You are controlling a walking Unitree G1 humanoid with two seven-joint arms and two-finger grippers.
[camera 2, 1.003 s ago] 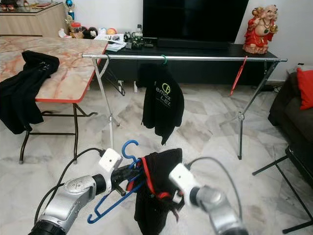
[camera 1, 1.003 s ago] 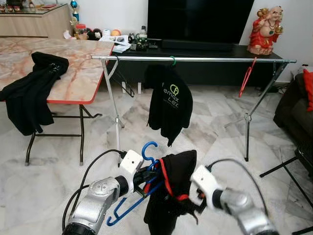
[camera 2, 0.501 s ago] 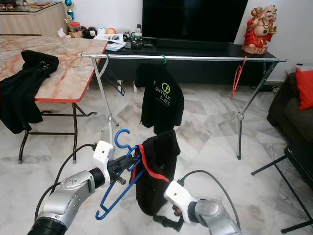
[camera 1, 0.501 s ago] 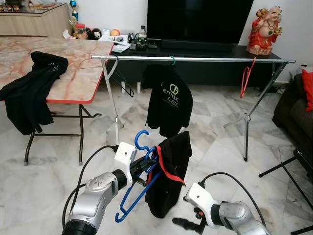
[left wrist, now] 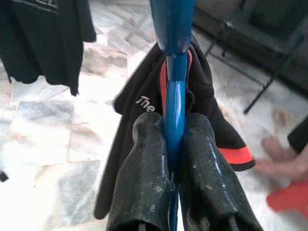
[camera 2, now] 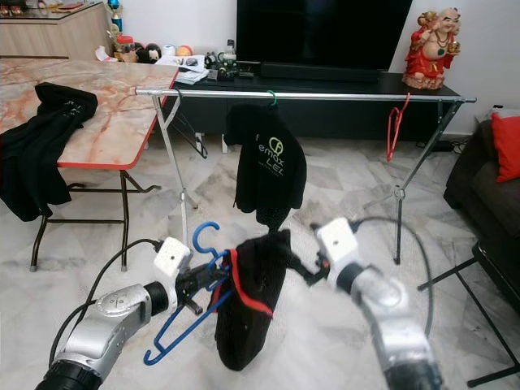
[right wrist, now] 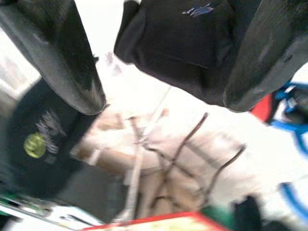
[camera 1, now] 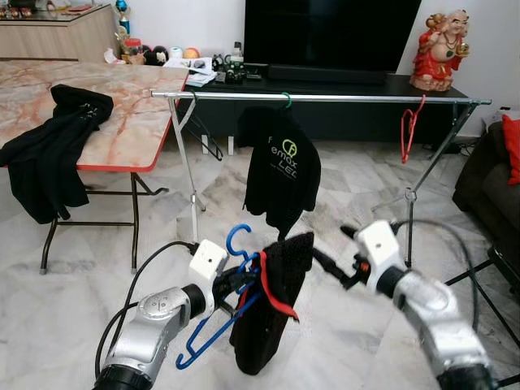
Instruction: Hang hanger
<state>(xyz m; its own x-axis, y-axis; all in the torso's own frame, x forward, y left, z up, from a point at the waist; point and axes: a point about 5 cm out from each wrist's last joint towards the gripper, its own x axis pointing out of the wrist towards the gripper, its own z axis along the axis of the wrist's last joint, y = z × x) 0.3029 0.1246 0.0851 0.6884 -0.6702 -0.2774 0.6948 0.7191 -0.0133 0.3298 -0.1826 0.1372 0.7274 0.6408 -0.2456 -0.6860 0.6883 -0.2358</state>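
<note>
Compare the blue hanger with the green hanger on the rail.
The blue hanger is clamped tilted in the left gripper, low and off the rail; the green hanger hooks over the rail. The blue one's black garment is bunched; the green one's black shirt hangs spread. Both carry black clothing.

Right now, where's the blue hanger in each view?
Left eye: blue hanger low, left of centre, held by the left gripper.
Right eye, same spot.
Left wrist: its blue bar pinched between the black fingers.
Right wrist: blue bits at one edge, past the open right gripper.
Shared landmark: black garment draped on it.
</note>
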